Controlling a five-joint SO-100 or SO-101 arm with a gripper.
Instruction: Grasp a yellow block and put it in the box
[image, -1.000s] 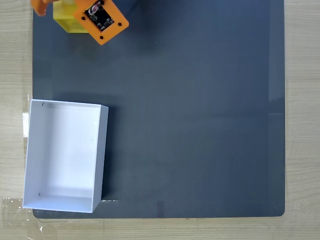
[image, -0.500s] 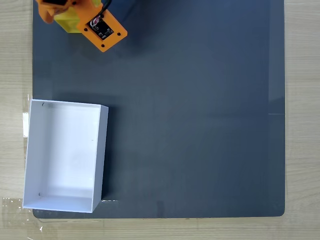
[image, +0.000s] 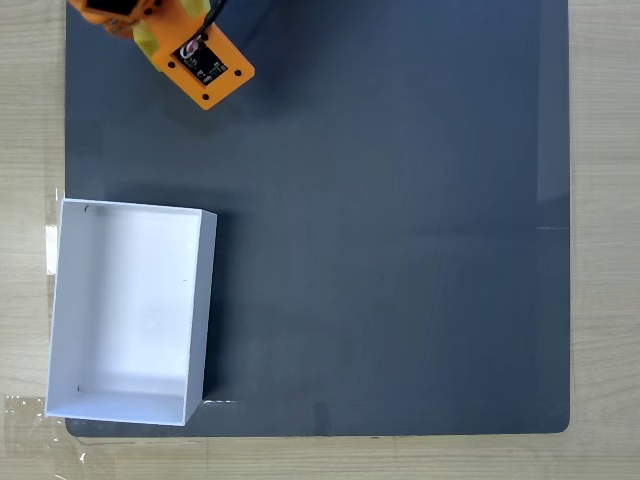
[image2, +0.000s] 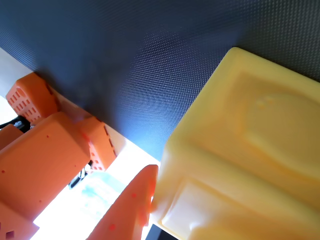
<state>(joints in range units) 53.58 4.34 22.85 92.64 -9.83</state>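
Clearly I'm at the grasping step, up in the far top-left corner of the dark mat (image: 380, 220) in the fixed view, where my gripper (image: 135, 25) sits over the yellow block (image: 146, 36) and hides nearly all of it; just a sliver of yellow peeks out beside my orange housing. From the wrist view the yellow block (image2: 240, 160) looms large and close, and one orange fingertip (image2: 137, 200) presses against its lower left edge. I cannot see my other finger there, so I cannot tell whether I have truly clamped the block or how wide my jaws stand. The box (image: 128, 312) lies well apart from me, down the left side of the mat, open-topped and with nothing in it, its left wall hanging over the wooden table (image: 30, 130). My judgement is that the task is barely begun. What comes next calls for a firm pinch on both sides of the block, then a lift clear of the mat before swinging toward the box, high enough to pass its thin near wall.
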